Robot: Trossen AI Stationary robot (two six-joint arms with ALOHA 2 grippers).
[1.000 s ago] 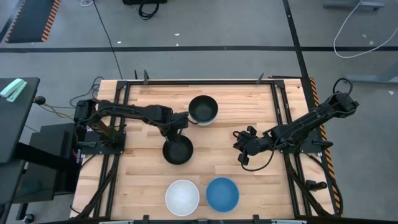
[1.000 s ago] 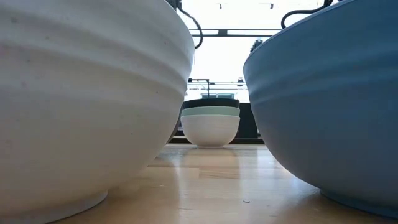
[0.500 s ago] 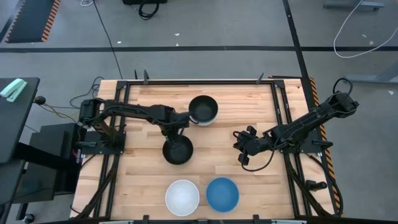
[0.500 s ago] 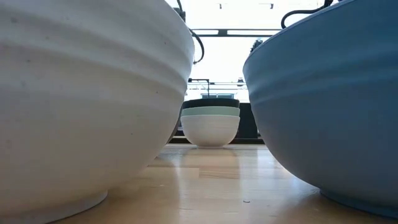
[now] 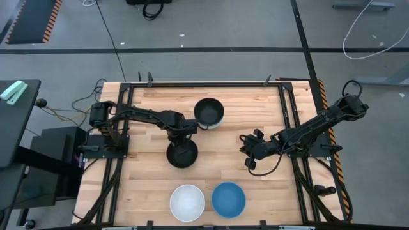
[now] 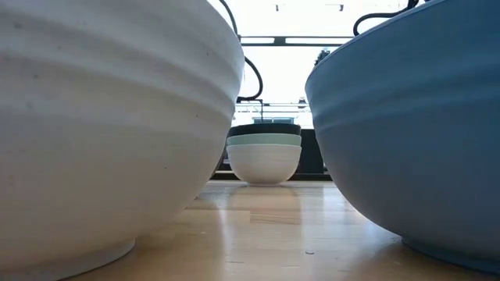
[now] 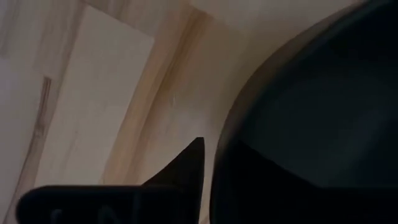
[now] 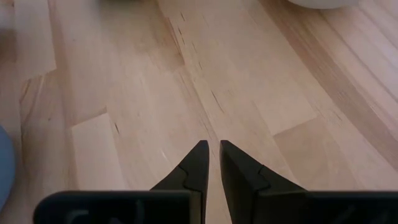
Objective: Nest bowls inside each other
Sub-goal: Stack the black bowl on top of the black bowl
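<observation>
Reaching from the left edge to mid-frame, left tool (image 5: pixel 181 137) closing on the rim of a lone black bowl (image 5: pixel 181 155), right tool (image 5: pixel 246 153) idle at centre right, fingers nearly together, three-bowl stack (image 5: pixel 209 112) upper centre, white bowl (image 5: pixel 187 202) and blue bowl (image 5: pixel 229 199) at bottom centre of the tabletop (image 5: pixel 147 191).

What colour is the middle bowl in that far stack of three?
Pale mint green; the middle bowl shows best in the low view, between black above and white below.
</observation>
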